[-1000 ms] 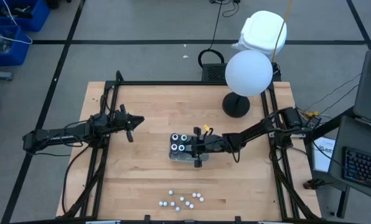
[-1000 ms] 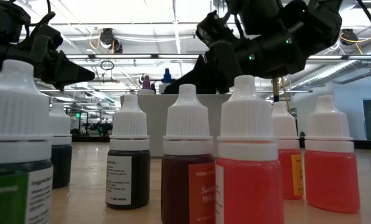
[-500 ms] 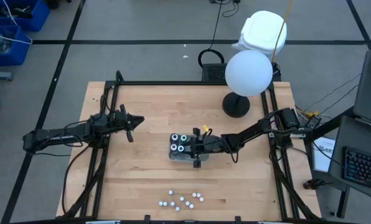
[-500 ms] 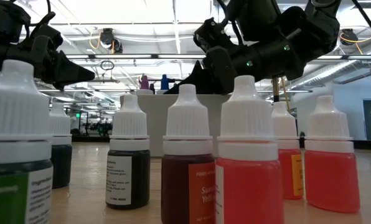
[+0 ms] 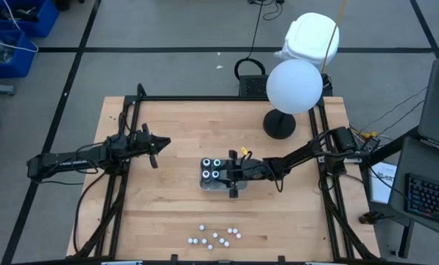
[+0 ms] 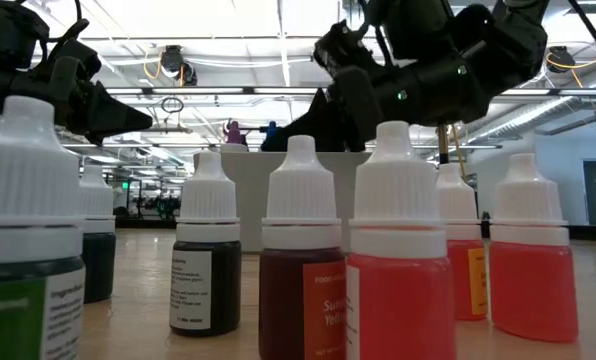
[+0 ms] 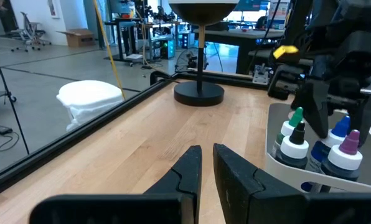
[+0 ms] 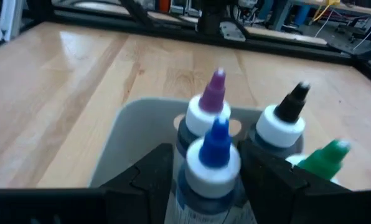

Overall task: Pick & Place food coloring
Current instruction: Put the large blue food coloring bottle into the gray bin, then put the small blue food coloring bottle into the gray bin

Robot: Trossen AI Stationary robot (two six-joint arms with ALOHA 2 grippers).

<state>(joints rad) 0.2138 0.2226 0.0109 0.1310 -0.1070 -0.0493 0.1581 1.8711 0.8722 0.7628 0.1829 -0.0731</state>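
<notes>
Left gripper [image 5: 163, 143]: raised over the left part of the wooden counter [image 5: 183, 118], jaws slightly open, empty. Food coloring [image 5: 211, 169]: four bottles standing in a clear tray [image 5: 205, 183] mid-counter. Right gripper [image 5: 223, 174]: at the tray, jaws parted either side of the blue-tipped bottle [image 8: 213, 163], not visibly grasping it

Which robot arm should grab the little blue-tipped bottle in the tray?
Probably the right. The right gripper already has its jaws either side of the blue-tipped bottle in the tray, while the left gripper hangs off to the side.
</notes>
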